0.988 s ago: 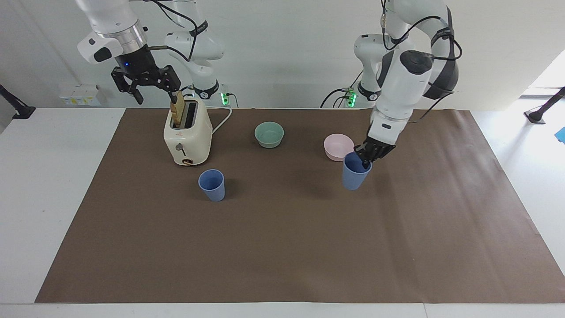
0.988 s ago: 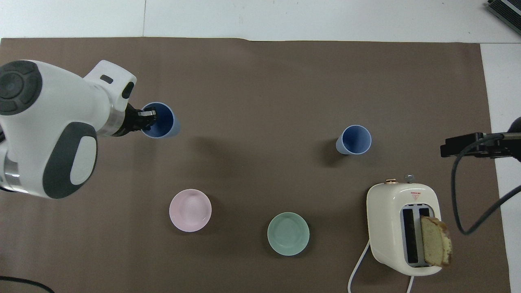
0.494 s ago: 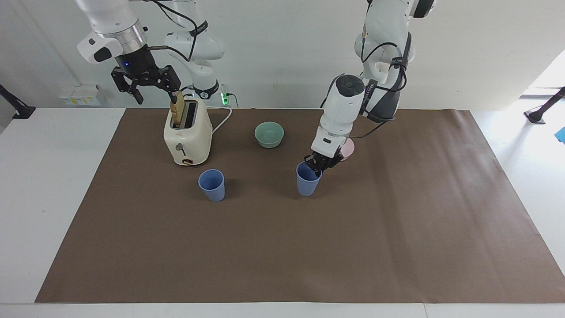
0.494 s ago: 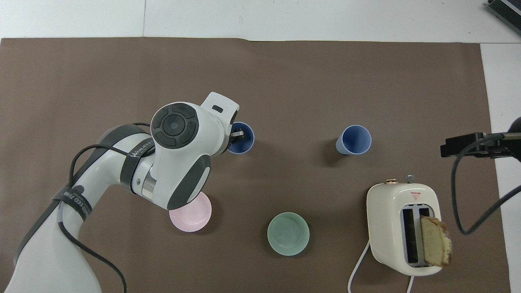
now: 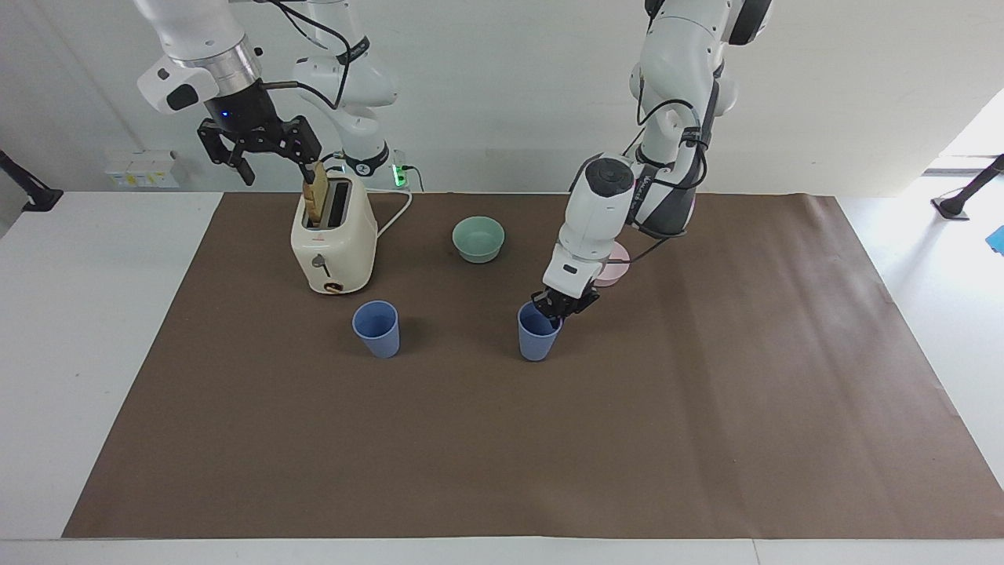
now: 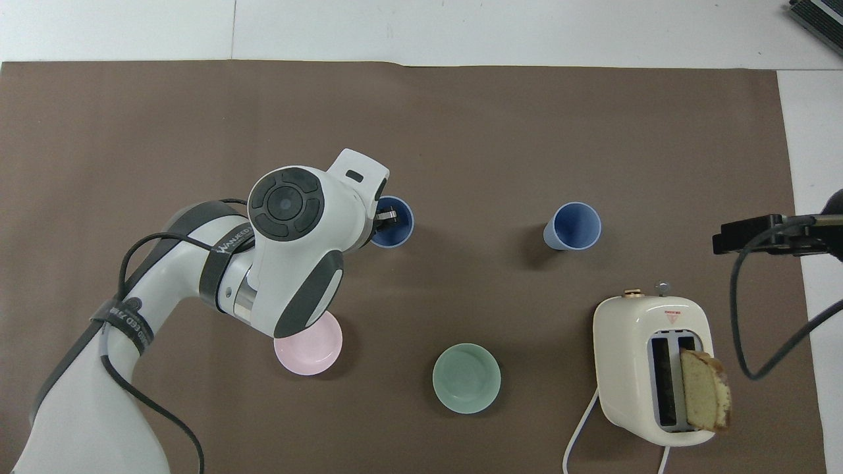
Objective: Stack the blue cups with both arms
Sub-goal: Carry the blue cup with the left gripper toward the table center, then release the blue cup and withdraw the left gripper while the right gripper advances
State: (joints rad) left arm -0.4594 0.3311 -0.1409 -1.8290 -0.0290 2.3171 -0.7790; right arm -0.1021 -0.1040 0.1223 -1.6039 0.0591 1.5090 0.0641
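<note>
Two blue cups show. One blue cup (image 5: pixel 376 328) stands alone on the brown mat, farther from the robots than the toaster; it also shows in the overhead view (image 6: pixel 573 226). My left gripper (image 5: pixel 558 304) is shut on the rim of the other blue cup (image 5: pixel 538 336), upright near the mat's middle, with one finger inside it; I cannot tell if its base touches the mat. That cup (image 6: pixel 397 224) and the left gripper (image 6: pixel 385 217) show in the overhead view too. My right gripper (image 5: pixel 271 157) waits open in the air beside the toaster's top.
A cream toaster (image 5: pixel 333 243) holds a bread slice (image 5: pixel 315 196) at the right arm's end. A mint-green bowl (image 5: pixel 478 238) and a pink bowl (image 5: pixel 616 267), partly covered by the left arm, sit nearer the robots than the cups. The brown mat (image 5: pixel 706 439) covers the table.
The left arm has carried its blue cup from beside the pink bowl toward the other cup, then lowered it. The right arm has not moved.
</note>
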